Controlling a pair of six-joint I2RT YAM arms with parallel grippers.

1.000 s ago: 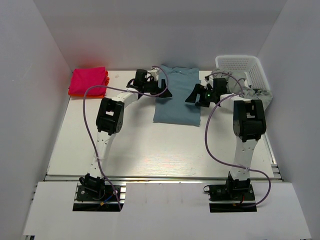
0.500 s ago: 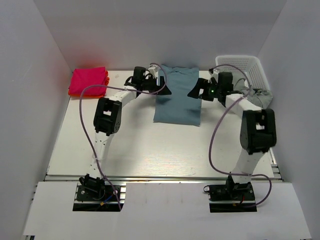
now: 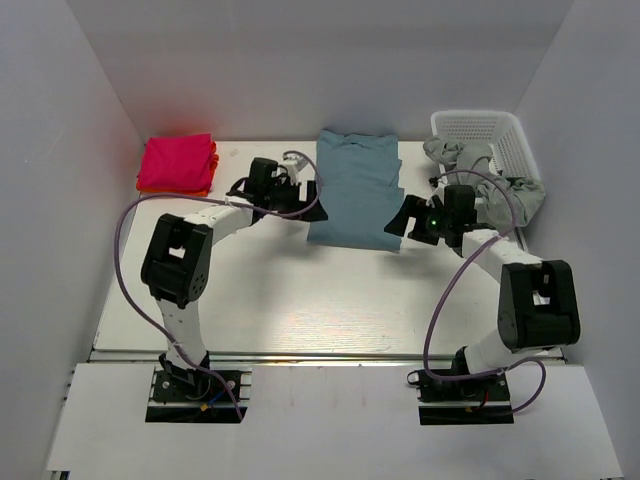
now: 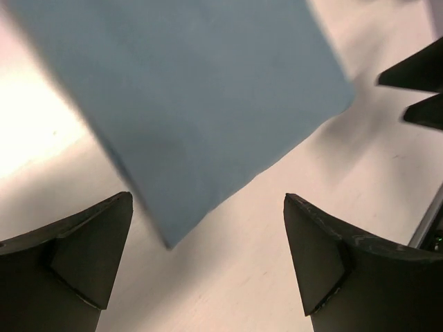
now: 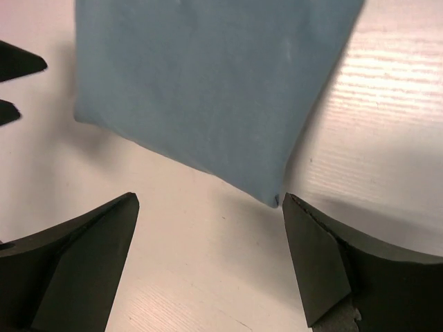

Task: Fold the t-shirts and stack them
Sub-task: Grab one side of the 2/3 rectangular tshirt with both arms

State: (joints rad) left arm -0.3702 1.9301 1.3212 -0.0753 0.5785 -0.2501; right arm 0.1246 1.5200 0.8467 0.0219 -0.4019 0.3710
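Left claw (image 3: 316, 192) and right claw (image 3: 398, 220) had drawn back beside the blue t-shirt (image 3: 355, 185), flanking its near corners, both gaping empty; pinching those corners to fold seemed next.

No readable text or labels, seemingly.

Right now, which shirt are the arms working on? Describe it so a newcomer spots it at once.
On the white table, look at the far middle, between the pink stack on the left and the basket on the right. The teal-blue t-shirt lies there as a flat, long rectangle, the only blue garment; the grey shirts are crumpled at the basket.
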